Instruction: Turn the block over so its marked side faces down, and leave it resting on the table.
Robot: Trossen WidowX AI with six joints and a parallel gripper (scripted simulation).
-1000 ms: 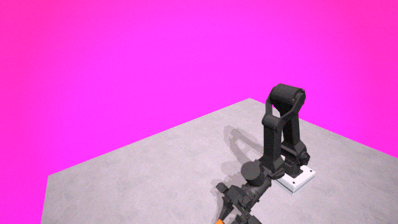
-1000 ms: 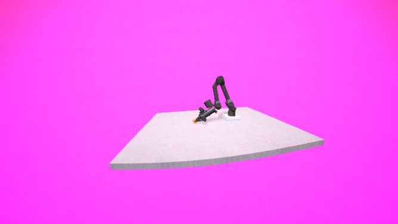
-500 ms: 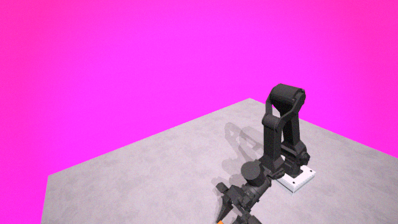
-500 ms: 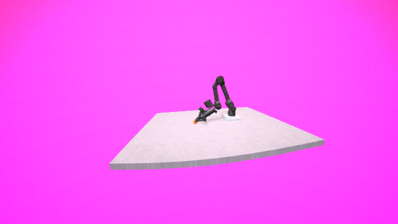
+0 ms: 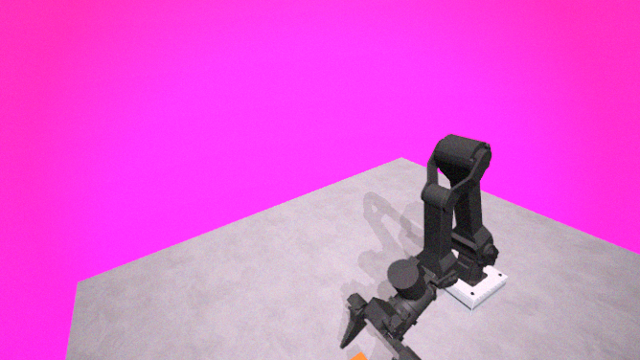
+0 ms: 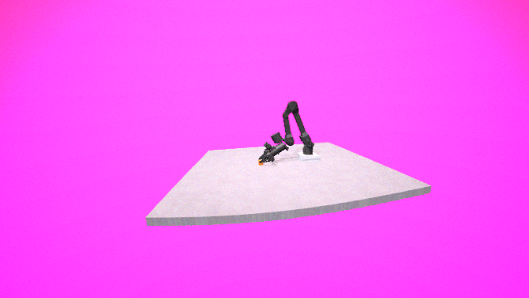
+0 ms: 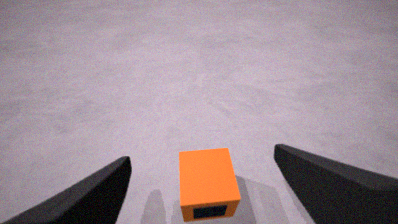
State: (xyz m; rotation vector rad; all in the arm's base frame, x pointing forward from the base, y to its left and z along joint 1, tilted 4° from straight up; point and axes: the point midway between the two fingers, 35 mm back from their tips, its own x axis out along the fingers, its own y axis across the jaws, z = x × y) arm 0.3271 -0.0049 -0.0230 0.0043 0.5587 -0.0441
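Observation:
The orange block (image 5: 358, 356) (image 6: 260, 162) (image 7: 207, 177) appears to rest on the table (image 5: 192, 297) (image 6: 237, 190) (image 7: 200, 75). In the wrist view its upper face is plain orange, and the dark marked face (image 7: 210, 211) is a side turned to the image bottom, toward the robot. My gripper (image 6: 262, 159) (image 7: 203, 152) is open and slants down and outward. Its fingers stand left and right of the block in the wrist view, with a gap on each side. The block's bottom face is hidden, and the top view shows only one corner of the block.
The arm's white base plate (image 5: 471, 299) (image 6: 309, 157) stands behind the gripper. The arm folds up high between base and gripper. The table's near edge (image 6: 277, 215) shows in the exterior view.

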